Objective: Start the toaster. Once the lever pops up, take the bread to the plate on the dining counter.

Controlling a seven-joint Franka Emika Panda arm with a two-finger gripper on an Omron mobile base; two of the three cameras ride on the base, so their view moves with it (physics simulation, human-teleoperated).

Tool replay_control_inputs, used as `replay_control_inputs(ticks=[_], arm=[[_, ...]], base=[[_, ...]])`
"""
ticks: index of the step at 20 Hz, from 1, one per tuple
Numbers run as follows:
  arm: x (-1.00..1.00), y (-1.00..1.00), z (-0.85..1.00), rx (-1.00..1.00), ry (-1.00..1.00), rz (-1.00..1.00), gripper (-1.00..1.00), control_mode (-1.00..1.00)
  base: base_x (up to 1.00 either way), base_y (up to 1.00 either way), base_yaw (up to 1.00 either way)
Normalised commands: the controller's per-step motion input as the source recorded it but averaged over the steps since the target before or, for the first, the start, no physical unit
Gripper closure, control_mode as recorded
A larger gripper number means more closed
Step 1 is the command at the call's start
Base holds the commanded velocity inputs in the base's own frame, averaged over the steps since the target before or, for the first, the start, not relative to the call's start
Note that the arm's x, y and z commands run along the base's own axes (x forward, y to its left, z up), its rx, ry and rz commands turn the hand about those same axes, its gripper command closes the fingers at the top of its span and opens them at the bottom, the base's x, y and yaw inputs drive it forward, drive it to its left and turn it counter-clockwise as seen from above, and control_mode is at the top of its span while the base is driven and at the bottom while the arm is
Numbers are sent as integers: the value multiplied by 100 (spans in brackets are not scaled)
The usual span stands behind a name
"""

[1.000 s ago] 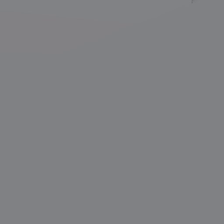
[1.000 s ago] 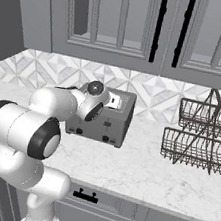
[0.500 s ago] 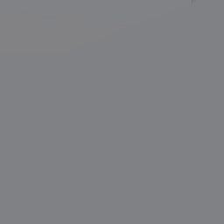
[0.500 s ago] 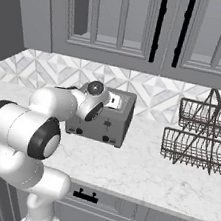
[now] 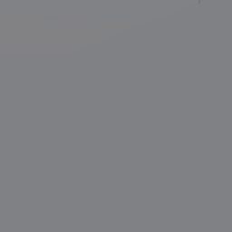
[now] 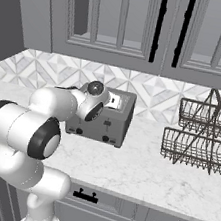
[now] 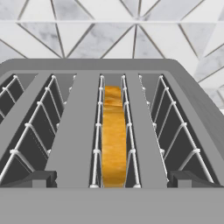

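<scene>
In the hand view I look down at a slant on the grey toaster (image 7: 72, 131). A golden-brown slice of bread (image 7: 114, 140) stands on edge in its middle slot, between the wire guides. My gripper (image 7: 113, 179) hangs just above the toaster's top, open, with one dark fingertip (image 7: 40, 178) on each side of that slot and nothing held. In the right base view the toaster (image 6: 111, 128) sits on the white counter (image 6: 139, 167) against the tiled wall, and my wrist (image 6: 94, 102) covers its left end. The plate and the dining counter are out of view.
A two-tier dark wire basket (image 6: 202, 134) stands on the counter to the toaster's right. Grey wall cabinets (image 6: 146, 27) hang above, and drawers (image 6: 132, 212) run below the counter's edge. A plain grey surface (image 5: 116, 116) faces the left base camera.
</scene>
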Motion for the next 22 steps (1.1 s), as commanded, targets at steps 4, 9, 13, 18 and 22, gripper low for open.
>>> replay_control_inputs(ticks=[4, 9, 13, 18, 22], arm=[[0, 0, 0, 0, 0, 0, -100, -100], [0, 0, 0, 0, 0, 0, -100, -100], [0, 0, 0, 0, 0, 0, -100, -100], [0, 0, 0, 0, 0, 0, -100, -100], [0, 0, 0, 0, 0, 0, -100, -100]], base=[[0, 0, 0], [0, 0, 0], [0, 0, 0], [0, 0, 0], [0, 0, 0]])
